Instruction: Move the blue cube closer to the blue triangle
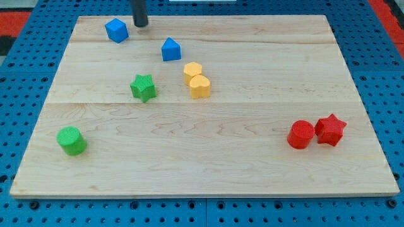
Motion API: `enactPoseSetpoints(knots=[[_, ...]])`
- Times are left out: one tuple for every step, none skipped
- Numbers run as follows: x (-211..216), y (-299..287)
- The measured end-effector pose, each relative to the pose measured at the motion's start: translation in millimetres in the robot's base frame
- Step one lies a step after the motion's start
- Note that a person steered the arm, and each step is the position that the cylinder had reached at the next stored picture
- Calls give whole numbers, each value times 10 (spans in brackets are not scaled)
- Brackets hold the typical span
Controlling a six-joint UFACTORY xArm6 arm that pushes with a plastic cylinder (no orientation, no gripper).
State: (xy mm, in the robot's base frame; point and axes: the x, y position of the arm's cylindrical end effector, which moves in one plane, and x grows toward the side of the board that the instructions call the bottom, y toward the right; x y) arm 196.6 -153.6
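Rod only, no jaws on it, so nothing to spread, press together or pinch; my tip (141, 24) sits at the view's top, on the far edge of the wooden board (252, 157), just to the view's right of the blue cube and apart from it by a small gap. Nearest the view's bottom: green cylinder (72, 140) at the lower left, alone, well apart from the rest. Red cylinder (301, 134) and red star (331, 129) at the lower right, side by side and touching or very nearly so, star on the right. Further up, green star (144, 87) left of centre. To its right, two yellow blocks pressed together: yellow heart (200, 86) in front, another yellow block (192, 70) behind it, looks hexagonal but shape not sure. Just above those, blue triangle (170, 49), near the yellow pair but not touching. Farthest, blue cube (117, 29) at the upper left of the board, up and to the left of the blue triangle, clear gap between them. Board rests on a blue pegboard table (202, 214); red patches show at the view's top corners.
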Motion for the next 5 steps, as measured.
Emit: enactPoseSetpoints(knots=[[-54, -454], [212, -848], [454, -496], [732, 240], [1072, 619]])
